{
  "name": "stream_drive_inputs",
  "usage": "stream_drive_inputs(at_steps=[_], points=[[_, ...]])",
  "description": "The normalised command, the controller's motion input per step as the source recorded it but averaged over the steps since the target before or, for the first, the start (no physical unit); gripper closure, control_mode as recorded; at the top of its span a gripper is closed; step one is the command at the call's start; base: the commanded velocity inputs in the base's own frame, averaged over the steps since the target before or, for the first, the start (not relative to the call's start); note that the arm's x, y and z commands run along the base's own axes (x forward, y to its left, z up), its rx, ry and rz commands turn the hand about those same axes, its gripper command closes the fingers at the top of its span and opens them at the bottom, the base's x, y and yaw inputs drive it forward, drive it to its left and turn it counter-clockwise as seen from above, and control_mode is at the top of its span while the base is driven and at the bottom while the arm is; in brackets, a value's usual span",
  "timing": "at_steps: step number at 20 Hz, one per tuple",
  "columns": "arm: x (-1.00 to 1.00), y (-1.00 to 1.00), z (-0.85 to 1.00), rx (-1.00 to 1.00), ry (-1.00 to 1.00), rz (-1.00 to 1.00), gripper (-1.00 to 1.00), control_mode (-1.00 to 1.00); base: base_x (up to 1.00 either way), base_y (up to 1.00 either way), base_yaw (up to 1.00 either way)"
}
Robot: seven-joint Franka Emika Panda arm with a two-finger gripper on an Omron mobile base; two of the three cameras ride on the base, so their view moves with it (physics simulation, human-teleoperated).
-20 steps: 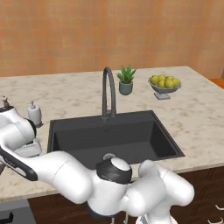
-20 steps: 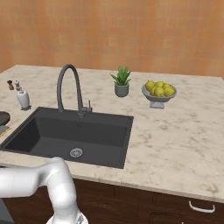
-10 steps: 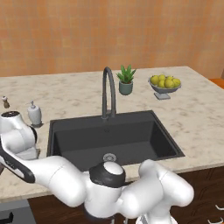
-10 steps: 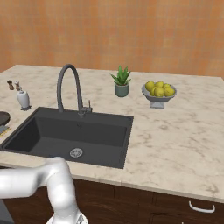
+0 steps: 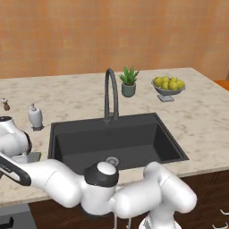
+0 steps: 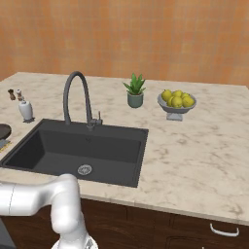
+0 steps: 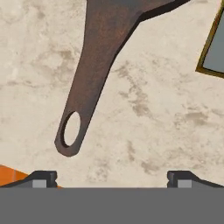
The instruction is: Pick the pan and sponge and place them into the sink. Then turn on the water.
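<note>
Now our gripper (image 7: 111, 177) hangs with its jaws spread wide and empty above the marble counter (image 7: 157, 113), where the pan's (image 7: 94, 74) brown handle lies just ahead of the fingertips. We see the sponge (image 7: 214, 48) at the hand view's right edge. Beyond, the black sink (image 5: 116, 141) sits under the faucet (image 5: 111, 91).

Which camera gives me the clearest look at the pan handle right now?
The hand view: the pan handle runs down the frame on the counter, its hanging hole plain to see, just ahead of the open pincer. The right base view catches a dark sliver of the pan at its left edge.
</note>
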Motion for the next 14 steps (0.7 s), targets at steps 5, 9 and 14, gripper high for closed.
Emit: stream_drive_inputs(at_steps=[5,9,14], points=[[0.05,0.50,0.00,-0.04,0.04,0.00,-1.00,-1.00,0.00,0.00,0.00],[0.00,0.31,-0.01,-0.03,0.00,0.00,-1.00,-1.00,0.00,0.00,0.00],[0.00,0.02,-0.26,-0.01,0.00,-0.06,-1.00,-1.00,0.00,0.00,0.00]])
